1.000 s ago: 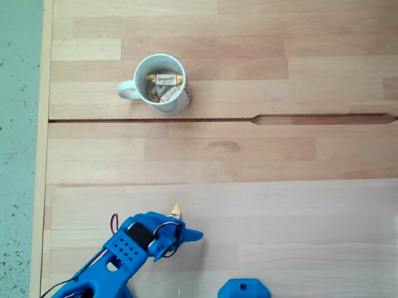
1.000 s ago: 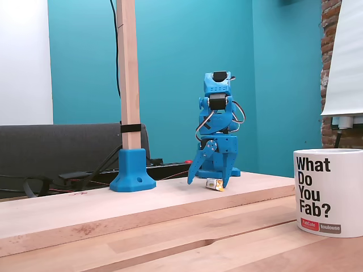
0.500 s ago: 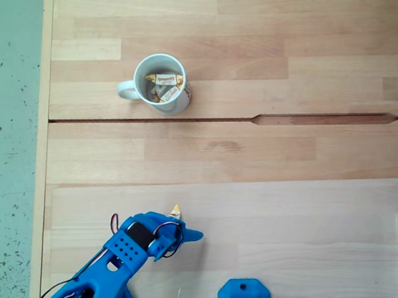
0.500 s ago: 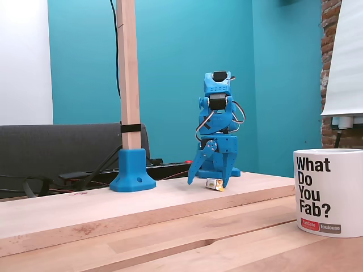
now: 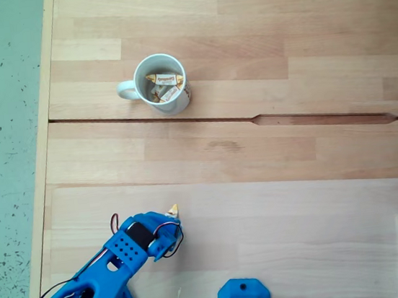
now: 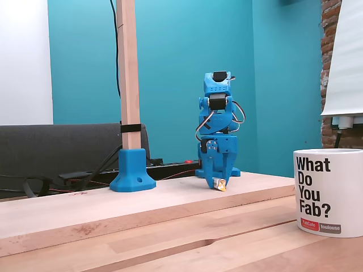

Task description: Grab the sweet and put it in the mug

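- I have the jaws (image 6: 217,180) down at the bench (image 6: 113,209), closed on the sweet (image 6: 219,183); in the side fixed view its orange twisted end pokes out below the blue fingers.
- From above, the sweet (image 5: 172,210) shows as a small yellow tip at the front of the gripper (image 5: 167,233), near the bench's (image 5: 297,180) left edge in that view.
- The mug (image 5: 162,84) stands upright and well apart, across the seam, handle to the left in that view, with two wrapped sweets already inside.
- I judge the grip shallow, so I want firm pressure held, then a straight lift before any swing.
- Carry high enough to pass the mug's (image 6: 328,191) rim, centre over the opening, and release only there.
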Controlling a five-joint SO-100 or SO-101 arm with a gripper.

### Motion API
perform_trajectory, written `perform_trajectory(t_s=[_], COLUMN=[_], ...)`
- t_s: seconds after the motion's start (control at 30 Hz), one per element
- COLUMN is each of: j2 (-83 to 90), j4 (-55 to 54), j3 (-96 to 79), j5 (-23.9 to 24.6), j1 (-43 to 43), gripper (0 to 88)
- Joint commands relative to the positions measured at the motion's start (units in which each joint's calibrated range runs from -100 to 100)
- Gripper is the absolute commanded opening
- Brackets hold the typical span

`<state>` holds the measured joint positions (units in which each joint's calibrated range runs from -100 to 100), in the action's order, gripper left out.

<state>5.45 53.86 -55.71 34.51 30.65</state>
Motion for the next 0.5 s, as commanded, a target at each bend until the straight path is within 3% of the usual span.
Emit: perform_trajectory(t_s=[0.0,0.1,0.47], j2=[-1.58,-1.4,3.93], j4=[-0.4,-0.4,0.73], j3=[0.05,0.14,2.82], j5=[-0.24,-0.24,-0.2], j1=[-0.51,-0.51,-0.44], gripper=[4.8,0.0,0.0])
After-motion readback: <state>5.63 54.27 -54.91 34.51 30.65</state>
